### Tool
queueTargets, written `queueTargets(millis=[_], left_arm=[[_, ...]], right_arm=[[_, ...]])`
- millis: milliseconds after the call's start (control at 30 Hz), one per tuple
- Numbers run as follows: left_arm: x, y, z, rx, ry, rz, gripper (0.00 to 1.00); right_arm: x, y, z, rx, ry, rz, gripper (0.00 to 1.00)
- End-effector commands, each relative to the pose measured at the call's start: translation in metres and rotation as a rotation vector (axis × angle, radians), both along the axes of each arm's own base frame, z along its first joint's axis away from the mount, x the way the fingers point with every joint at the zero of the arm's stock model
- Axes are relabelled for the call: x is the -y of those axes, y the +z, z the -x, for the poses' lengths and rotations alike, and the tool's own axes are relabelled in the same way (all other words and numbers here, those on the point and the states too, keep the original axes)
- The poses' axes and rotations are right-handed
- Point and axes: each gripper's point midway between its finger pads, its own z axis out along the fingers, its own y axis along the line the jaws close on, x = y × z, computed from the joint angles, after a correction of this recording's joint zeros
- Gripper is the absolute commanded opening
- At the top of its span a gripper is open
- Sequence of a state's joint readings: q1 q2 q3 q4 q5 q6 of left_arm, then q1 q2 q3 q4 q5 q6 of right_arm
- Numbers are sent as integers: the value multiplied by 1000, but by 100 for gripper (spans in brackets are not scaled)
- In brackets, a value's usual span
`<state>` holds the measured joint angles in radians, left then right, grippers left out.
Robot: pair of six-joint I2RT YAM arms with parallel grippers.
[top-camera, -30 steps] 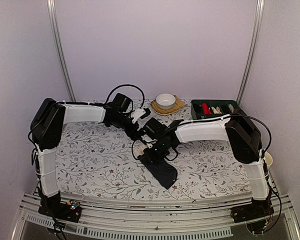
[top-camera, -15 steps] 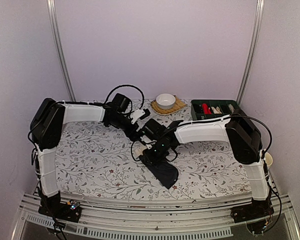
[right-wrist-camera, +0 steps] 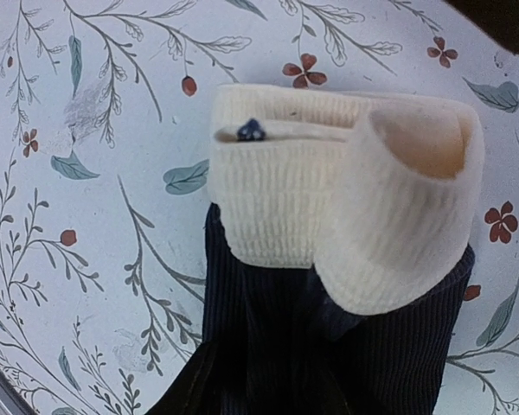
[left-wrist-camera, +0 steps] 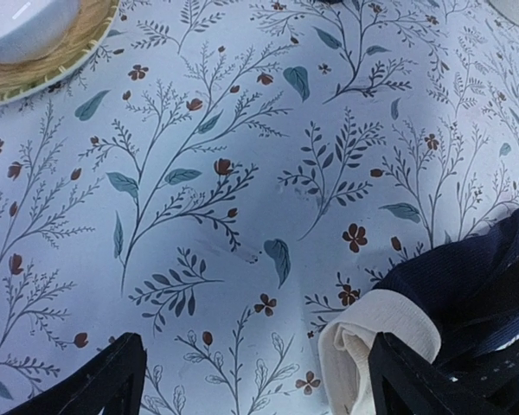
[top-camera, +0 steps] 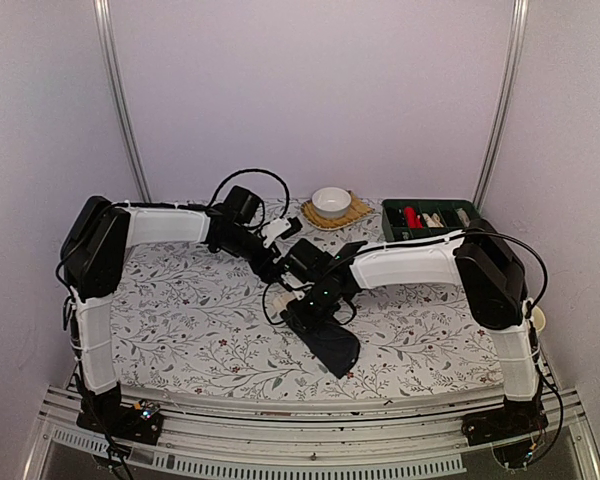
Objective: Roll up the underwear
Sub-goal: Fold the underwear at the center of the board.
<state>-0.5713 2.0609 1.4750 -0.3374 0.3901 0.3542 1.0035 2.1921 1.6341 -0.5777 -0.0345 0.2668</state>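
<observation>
Midway across the surface [top-camera: 180,320], the underwear [top-camera: 332,345] lies diagonally, cream waistband [right-wrist-camera: 329,199] under the right end effector [top-camera: 302,310], whose spread I cannot tell. The left end effector [left-wrist-camera: 259,380], wide and empty, hovers beside that end.

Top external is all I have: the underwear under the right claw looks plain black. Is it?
Observer: No. The right wrist view shows a cream ribbed band folded over at the end of the dark ribbed underwear.
Operator: Is the other arm holding that end?
Observer: No. In the left wrist view the left claw is open, its fingers wide apart, and the band's end lies close by one of them.
</observation>
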Motion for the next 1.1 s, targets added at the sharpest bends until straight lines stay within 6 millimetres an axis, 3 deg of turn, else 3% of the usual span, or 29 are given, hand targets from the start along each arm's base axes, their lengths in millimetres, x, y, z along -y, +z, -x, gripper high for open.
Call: queueTargets(millis=[0, 233, 433, 600, 867, 967, 1067], left_arm=[[20, -15, 17, -53, -73, 8, 92], [16, -25, 16, -67, -57, -12, 92], [2, 5, -3, -14, 11, 85, 91], [-4, 13, -9, -10, 29, 112, 91], [-21, 33, -24, 48, 95, 156, 91], [-28, 34, -28, 54, 121, 154, 91], [-39, 60, -34, 113, 150, 187, 91]], right_arm=[[-51, 78, 8, 188, 154, -201, 36], [-49, 101, 7, 253, 147, -228, 38], [-31, 105, 1, 290, 84, -181, 43], [-26, 120, 4, 304, 84, -209, 44], [-21, 121, 4, 314, 68, -206, 46], [-8, 129, -7, 360, -9, -183, 39], [12, 134, -20, 402, -101, -151, 29]])
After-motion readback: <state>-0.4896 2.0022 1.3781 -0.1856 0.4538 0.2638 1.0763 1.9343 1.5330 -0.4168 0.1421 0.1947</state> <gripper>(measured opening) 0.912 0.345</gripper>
